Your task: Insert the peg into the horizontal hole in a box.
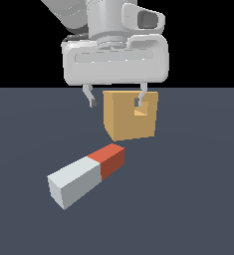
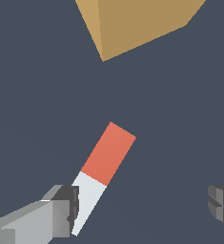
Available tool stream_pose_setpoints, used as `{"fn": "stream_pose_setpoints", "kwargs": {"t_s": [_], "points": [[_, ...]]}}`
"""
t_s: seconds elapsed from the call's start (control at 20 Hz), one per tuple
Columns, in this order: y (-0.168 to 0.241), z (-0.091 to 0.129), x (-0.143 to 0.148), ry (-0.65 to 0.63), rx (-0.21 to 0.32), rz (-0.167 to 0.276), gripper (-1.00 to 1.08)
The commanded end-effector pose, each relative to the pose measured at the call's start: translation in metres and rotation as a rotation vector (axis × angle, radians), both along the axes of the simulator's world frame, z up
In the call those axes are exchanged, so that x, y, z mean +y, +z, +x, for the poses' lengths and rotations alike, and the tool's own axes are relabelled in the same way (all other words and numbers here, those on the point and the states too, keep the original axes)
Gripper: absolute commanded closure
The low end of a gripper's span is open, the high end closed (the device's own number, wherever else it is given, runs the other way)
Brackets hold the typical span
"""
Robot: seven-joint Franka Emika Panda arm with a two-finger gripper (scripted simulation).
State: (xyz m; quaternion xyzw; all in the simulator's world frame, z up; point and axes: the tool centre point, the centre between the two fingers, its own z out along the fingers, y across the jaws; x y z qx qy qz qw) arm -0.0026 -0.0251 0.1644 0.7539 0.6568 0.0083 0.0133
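The long square-section peg, pale grey-white w/ one red end [image 1: 86, 176], lies flat on the dark worktop [image 1: 198, 199], apart from the tan-orange cube box [image 1: 131, 115], red end toward the box. The pincer [image 1: 115, 102] hangs above, fingers wide and holding nothing. In the wrist view the peg's long axis runs diagonally and sits off-centre, close by one finger [image 2: 66, 209] (so the grasp prob. needs a sideways shift + wrist turn).

Exterior view: a low camera near the floor, facing the tan-orange cube [image 1: 131, 115] at 12 o'clock behind the grey-white, red-ended square bar [image 1: 86, 176]. Wrist view: looks steeply down, close in. Both views share bar [image 2: 100, 171] and cube [image 2: 132, 24].
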Motion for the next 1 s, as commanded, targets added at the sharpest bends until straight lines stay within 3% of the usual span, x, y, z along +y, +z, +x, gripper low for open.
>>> {"fn": "stream_pose_setpoints", "kwargs": {"t_s": [0.0,0.5,0.95], "points": [[-0.012,-0.007,-0.012,-0.069,0.004,0.001,-0.92],[-0.067,-0.055,-0.06,-0.403,0.02,0.01,-0.92],[-0.09,-0.079,-0.073,-0.54,0.026,0.016,-0.92]]}}
